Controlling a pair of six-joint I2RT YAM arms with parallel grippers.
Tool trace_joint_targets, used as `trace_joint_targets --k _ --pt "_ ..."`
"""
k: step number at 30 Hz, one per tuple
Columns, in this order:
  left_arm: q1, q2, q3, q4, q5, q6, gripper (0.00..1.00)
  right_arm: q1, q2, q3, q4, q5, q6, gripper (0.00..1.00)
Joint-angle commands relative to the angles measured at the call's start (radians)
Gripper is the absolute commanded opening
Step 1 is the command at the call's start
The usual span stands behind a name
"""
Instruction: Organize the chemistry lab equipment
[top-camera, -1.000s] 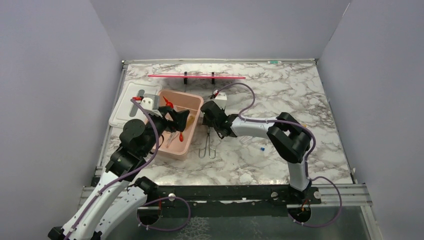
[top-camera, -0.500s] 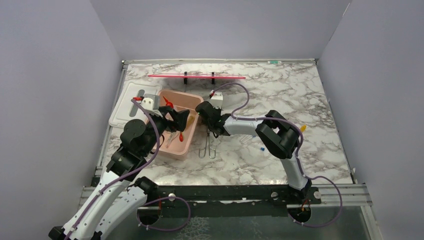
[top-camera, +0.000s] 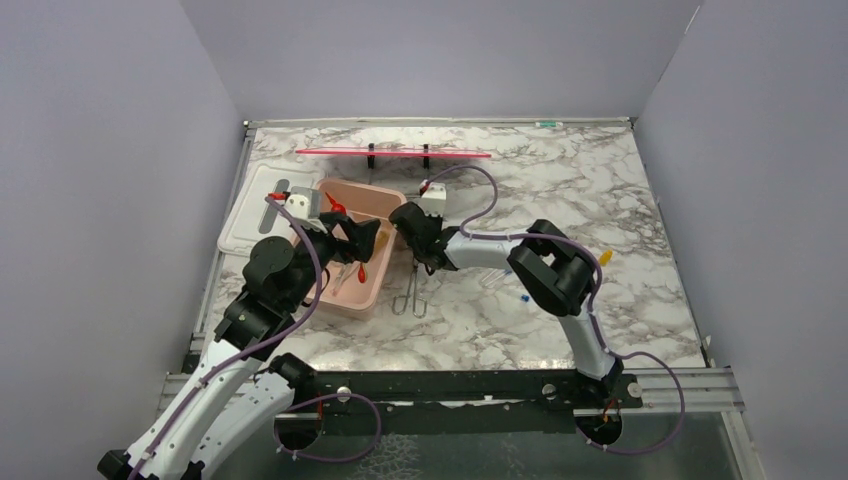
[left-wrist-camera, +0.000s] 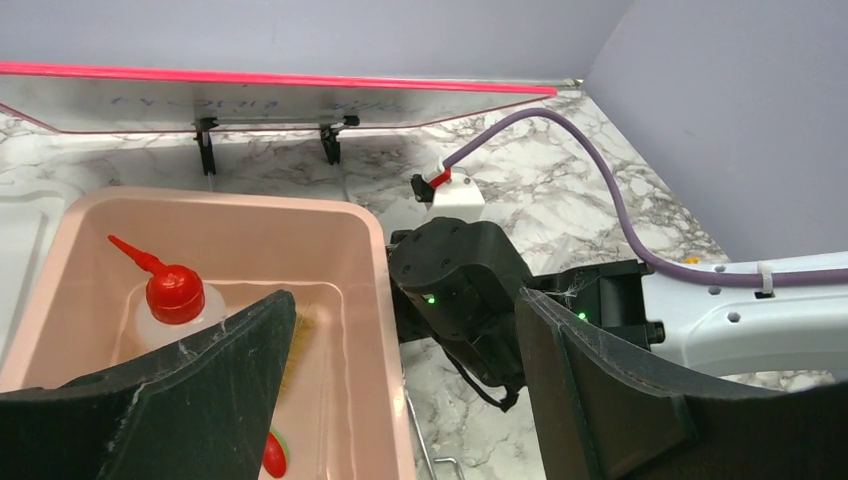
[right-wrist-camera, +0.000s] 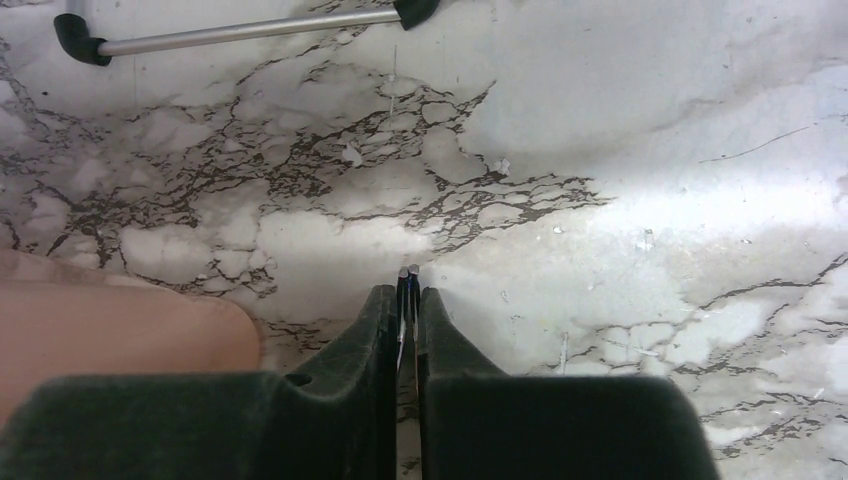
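My right gripper is shut on the tips of the metal scissor-like tongs, just right of the pink tub. The tong handles lie on the marble toward the near side. My left gripper is open and empty above the tub's right wall. In the tub lie the clear squeeze bottle with red nozzle, a small brush and a red and green tool end. A blue-capped tube lies right of the tongs.
A clear board with a pink edge stands on black feet at the back. A white tray lies left of the tub. A metal bar with black ends lies ahead of my right gripper. A small yellow item lies by the right arm.
My right gripper has shifted a little left toward the tub, its elbow folding in, and the tong handles have moved slightly with it. The left arm has barely moved.
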Motion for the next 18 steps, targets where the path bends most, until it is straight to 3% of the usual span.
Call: trace_joint_targets --k 1,9,18 --pt "-0.004 0.001 -0.016 0.042 -0.008 0.015 0.84 -0.002 -0.070 -0.062 -0.009 0.014 0.006 0.01" --pt "-0.004 0.043 -0.038 0.058 0.053 -0.007 0.84 -0.002 -0.317 -0.271 0.088 -0.104 0.000 0.01" --pt "-0.004 0.170 -0.023 0.077 0.267 -0.083 0.95 -0.023 -0.569 -0.453 0.131 -0.235 0.114 0.01"
